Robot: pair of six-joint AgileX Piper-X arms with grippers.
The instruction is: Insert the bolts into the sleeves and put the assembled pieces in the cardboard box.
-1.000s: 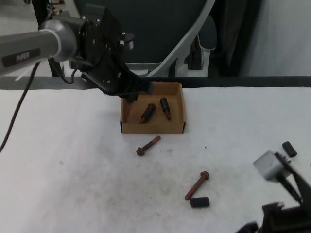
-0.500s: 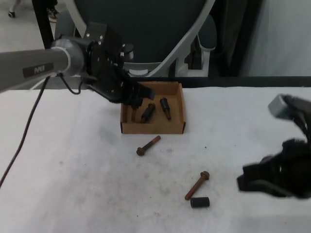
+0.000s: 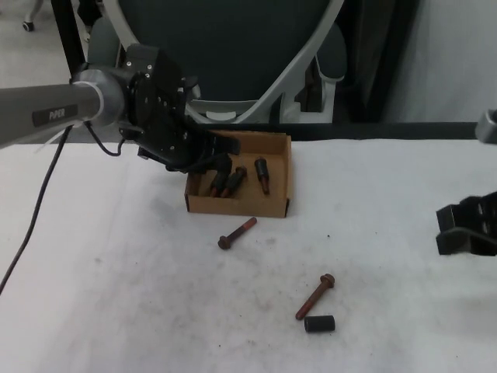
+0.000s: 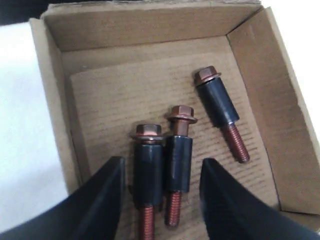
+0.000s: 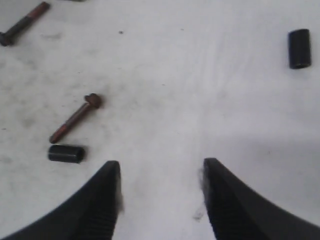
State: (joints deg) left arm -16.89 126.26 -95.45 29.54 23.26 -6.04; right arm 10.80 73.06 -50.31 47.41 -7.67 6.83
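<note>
- While the left gripper (image 4: 161, 167) hangs over the cardboard box (image 4: 150, 25) with its fingers spread wide and nothing between them, three assembled pieces (image 4: 178, 150) lie flat on the box floor.
- Two of them touch side by side and the third lies apart; in the high view their heads point toward the far wall.
- The right gripper (image 5: 161, 165) is also wide open and empty, above the bench (image 5: 165, 90).
- Near it a loose bolt (image 5: 75, 117) lies slantwise, with its threaded end just beside a sleeve (image 5: 66, 153) lying on its side. The two long axes cross, so they are not lined up.
- A second bolt (image 3: 237, 232) lies near the box front, threads toward the box, and a second sleeve (image 5: 299, 41) lies well apart.
- Bolts and sleeves look rigid, small and dense, and likely to roll.
- A bolt is probably best pinched across its shank, near the head.
- The sleeve looks smooth, perhaps slippery, so it is probably best gripped across its wall, leaving the bore free.
</note>
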